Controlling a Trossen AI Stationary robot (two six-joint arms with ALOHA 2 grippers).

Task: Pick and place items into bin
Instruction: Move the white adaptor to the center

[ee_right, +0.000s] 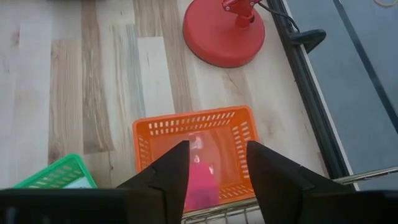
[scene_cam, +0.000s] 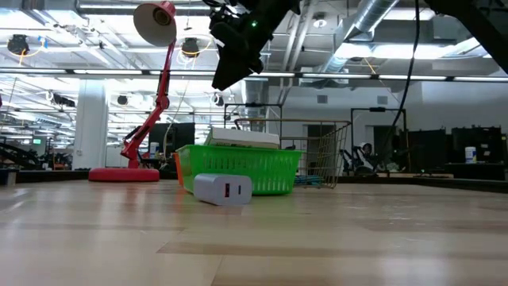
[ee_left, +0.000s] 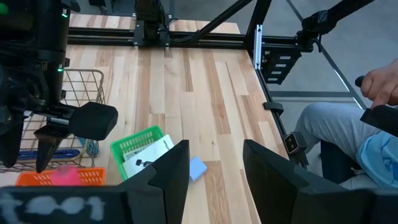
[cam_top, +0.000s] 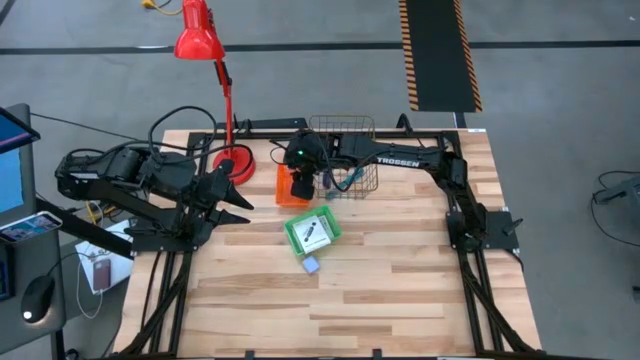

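My right gripper point(ee_right: 216, 155) is open and hangs high over the orange basket point(ee_right: 186, 124), which sits on the table by the lamp base. A pink block point(ee_right: 200, 183) lies inside that basket, below the gap between the fingers. The green basket point(cam_top: 296, 228) near the table's middle holds a white card pack point(cam_top: 313, 235) with dark print. A pale lavender block point(cam_top: 311, 265) rests flat on the table just near of it. My left gripper point(ee_left: 214, 180) is open at the table's left side, touching nothing. The pens cannot be made out for certain.
A wire basket point(cam_top: 345, 150) with blue-teal items inside stands at the far edge beside the orange basket. A red desk lamp point(cam_top: 225, 100) rises from its round base point(ee_right: 224, 31). A seated person point(ee_left: 367, 124) shows beyond the table's near edge. Bare wood lies toward the near edge.
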